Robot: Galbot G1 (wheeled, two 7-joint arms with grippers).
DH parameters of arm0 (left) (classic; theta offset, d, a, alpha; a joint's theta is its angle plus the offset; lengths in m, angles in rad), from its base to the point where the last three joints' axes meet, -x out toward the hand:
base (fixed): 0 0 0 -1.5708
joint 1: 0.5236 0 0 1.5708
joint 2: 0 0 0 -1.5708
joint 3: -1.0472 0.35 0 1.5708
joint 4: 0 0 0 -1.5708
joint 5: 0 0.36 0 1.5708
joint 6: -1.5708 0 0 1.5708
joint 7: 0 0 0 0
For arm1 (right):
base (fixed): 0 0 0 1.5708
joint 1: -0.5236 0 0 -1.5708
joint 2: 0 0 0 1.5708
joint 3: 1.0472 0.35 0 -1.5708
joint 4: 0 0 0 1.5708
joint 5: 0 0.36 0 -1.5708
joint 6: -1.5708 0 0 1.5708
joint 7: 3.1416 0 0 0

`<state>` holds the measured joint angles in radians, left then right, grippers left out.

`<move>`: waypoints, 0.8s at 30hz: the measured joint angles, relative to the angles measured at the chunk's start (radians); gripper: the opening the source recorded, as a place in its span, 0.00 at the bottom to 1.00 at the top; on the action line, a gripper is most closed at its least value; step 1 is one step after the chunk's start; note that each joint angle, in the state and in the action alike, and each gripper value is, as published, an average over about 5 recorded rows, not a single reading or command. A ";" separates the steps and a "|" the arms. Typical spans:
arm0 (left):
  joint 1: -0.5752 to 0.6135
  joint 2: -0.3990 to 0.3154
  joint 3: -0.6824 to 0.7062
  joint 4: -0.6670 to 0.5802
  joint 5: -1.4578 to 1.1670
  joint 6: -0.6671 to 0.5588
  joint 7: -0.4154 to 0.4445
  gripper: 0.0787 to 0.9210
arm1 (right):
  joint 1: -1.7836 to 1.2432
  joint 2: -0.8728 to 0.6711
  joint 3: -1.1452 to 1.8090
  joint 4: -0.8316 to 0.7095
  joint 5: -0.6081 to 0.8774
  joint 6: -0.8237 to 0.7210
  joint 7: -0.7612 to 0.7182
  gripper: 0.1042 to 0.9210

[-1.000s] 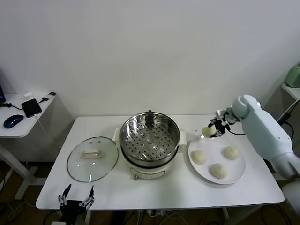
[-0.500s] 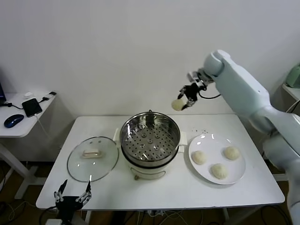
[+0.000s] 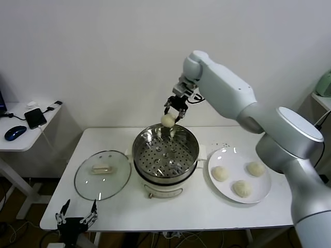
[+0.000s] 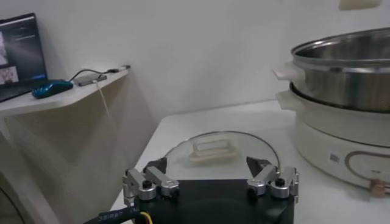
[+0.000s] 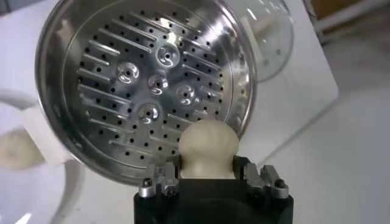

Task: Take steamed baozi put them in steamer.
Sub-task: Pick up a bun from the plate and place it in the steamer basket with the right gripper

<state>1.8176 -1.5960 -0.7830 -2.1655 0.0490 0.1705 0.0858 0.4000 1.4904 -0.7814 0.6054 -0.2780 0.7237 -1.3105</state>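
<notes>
My right gripper (image 3: 171,111) is shut on one cream-white baozi (image 3: 167,121) and holds it in the air over the far rim of the steamer (image 3: 189,160). In the right wrist view the baozi (image 5: 207,148) sits pinched between the fingers above the edge of the perforated tray (image 5: 146,91), which holds nothing. Three more baozi (image 3: 220,173) (image 3: 254,168) (image 3: 240,188) lie on the white plate (image 3: 264,195) right of the steamer. My left gripper (image 3: 75,219) hangs open at the table's front left edge, near the glass lid (image 4: 213,149).
The glass lid (image 3: 101,174) with a cream handle lies flat left of the steamer. A side desk (image 3: 26,135) at the far left carries a phone, a mouse and cables. The white wall stands close behind the table.
My right arm has swung left from above the plate to over the steamer, carrying the baozi with it. The left arm has barely shifted.
</notes>
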 measured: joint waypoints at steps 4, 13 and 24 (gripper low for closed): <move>-0.002 -0.006 -0.005 0.006 -0.003 -0.001 -0.006 0.88 | -0.024 0.009 -0.011 0.001 -0.055 0.045 0.038 0.57; -0.009 -0.013 -0.007 0.009 -0.005 0.000 -0.010 0.88 | -0.072 0.043 -0.023 -0.014 -0.160 0.099 0.126 0.57; -0.014 -0.013 -0.009 0.017 -0.008 0.001 -0.012 0.88 | -0.100 0.060 -0.020 -0.048 -0.254 0.101 0.186 0.57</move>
<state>1.8032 -1.6091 -0.7920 -2.1488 0.0409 0.1710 0.0735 0.2998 1.5503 -0.8018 0.5570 -0.5324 0.8242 -1.1248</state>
